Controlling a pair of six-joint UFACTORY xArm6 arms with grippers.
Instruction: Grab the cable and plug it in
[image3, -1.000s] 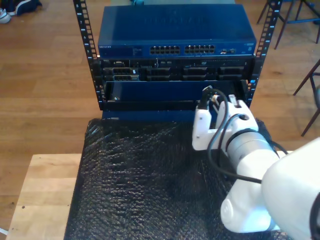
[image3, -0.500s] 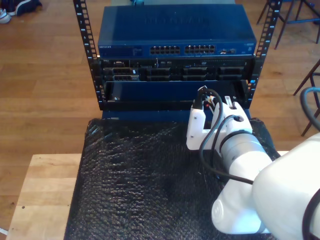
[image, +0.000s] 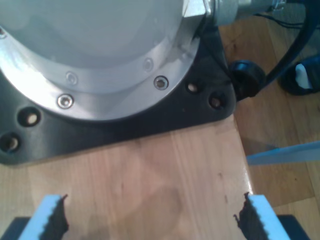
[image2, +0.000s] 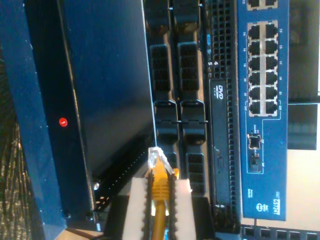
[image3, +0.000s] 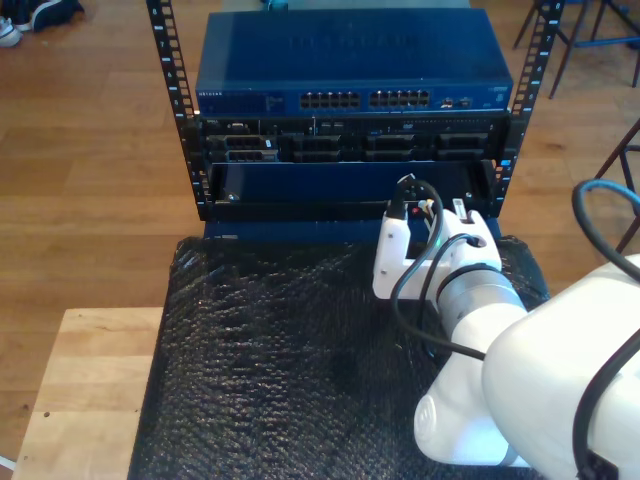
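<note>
The yellow cable (image2: 159, 186) runs between white fingers (image2: 183, 201), and its clear plug (image2: 157, 160) sticks out past them. My second gripper (image2: 160, 197) is shut on the cable and faces the front of the rack. The plug tip is close to the dark server drive bays (image2: 175, 100), short of the blue switch's ports (image2: 262, 67). In the exterior view my second gripper (image3: 420, 205) hangs just before the lower rack shelf, right of centre, below the switch (image3: 350, 70). My first gripper (image: 150, 220) is open over bare wood, nothing between its pads.
A black bubble-wrap mat (image3: 280, 350) covers the table before the rack. The rack's uprights (image3: 168, 70) flank the switch. The white arm's bulk (image3: 540, 390) fills the exterior view's lower right. An arm's base plate (image: 125, 120) sits bolted on the wooden tabletop (image: 165, 175).
The second arm has shifted toward the exterior view's left, carrying the gripper a little left along the rack front. The cable stays held.
</note>
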